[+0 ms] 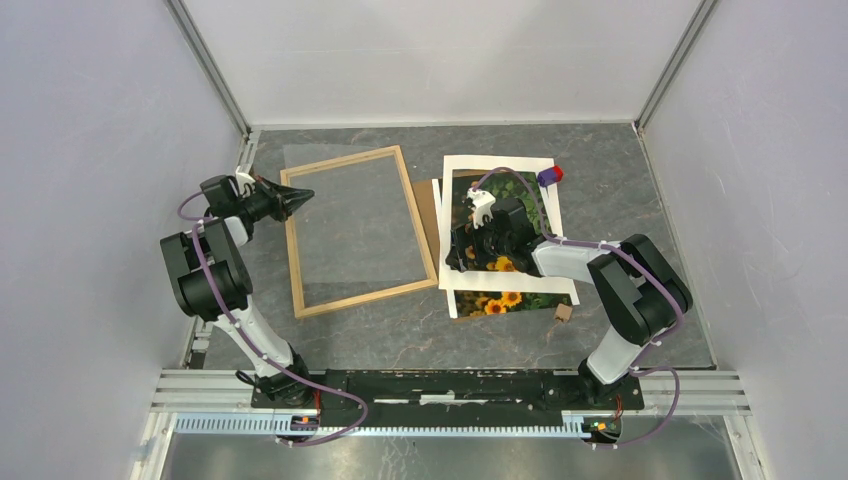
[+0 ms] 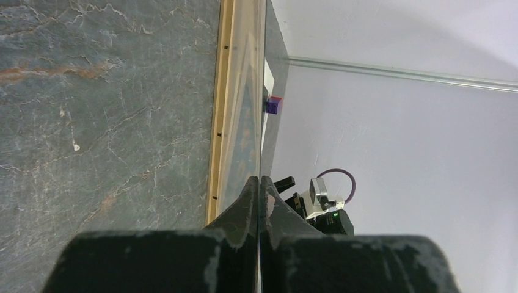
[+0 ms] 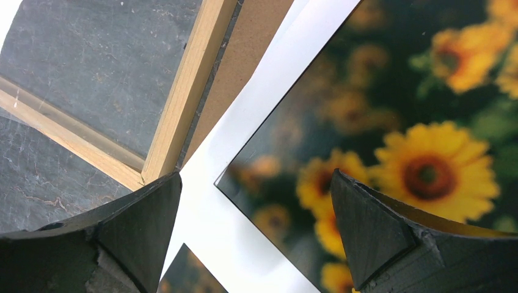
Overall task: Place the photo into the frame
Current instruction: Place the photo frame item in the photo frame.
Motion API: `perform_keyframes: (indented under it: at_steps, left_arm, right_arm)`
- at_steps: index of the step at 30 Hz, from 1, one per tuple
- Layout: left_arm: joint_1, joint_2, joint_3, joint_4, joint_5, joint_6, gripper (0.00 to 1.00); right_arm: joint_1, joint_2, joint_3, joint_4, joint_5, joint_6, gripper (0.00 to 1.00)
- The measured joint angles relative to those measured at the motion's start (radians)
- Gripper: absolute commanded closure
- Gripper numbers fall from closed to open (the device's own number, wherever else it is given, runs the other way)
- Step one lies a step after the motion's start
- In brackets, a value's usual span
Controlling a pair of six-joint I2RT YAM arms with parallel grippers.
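Left arm [image 1: 215, 270] and right arm [image 1: 630, 285]: chunky black links, pale grey-white tubes between the joints. A thin purple cable [image 2: 337, 171] loops out behind the fingers and trails back along each arm to its black base [image 1: 272, 385]. White camera bracket [image 1: 481, 200] just behind the right fingers. Left gripper [image 2: 259, 182]: two black wedge fingers, edges scuffed whitish, grey wear on the block behind them. Right gripper [image 3: 255, 177]: same black tapered fingers [image 3: 143, 226], faceted faces, chipped corners. Small orange light [image 1: 601, 426] at each base, far back from the fingers; green LED [image 2: 335, 215] on the right wrist housing
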Motion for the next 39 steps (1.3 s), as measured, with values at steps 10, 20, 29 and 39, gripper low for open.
perform_keyframes:
  at_steps: [10,20,29,39]
  left_arm:
    - [0.003,0.0,0.0,0.0,-0.003,-0.001,0.98]
    - [0.01,0.0,0.0,0.0,-0.004,-0.001,0.98]
    - [0.01,0.0,0.0,0.0,-0.004,-0.001,0.98]
    - [0.01,0.018,0.011,-0.019,-0.002,0.0,0.98]
  right_arm:
    - [0.0,0.0,0.0,0.0,0.0,0.0,0.02]
    - [0.0,0.0,0.0,0.0,0.0,0.0,0.02]
    - [0.0,0.0,0.0,0.0,-0.001,0.0,0.02]
    - [0.0,0.0,0.0,0.0,-0.001,0.0,0.02]
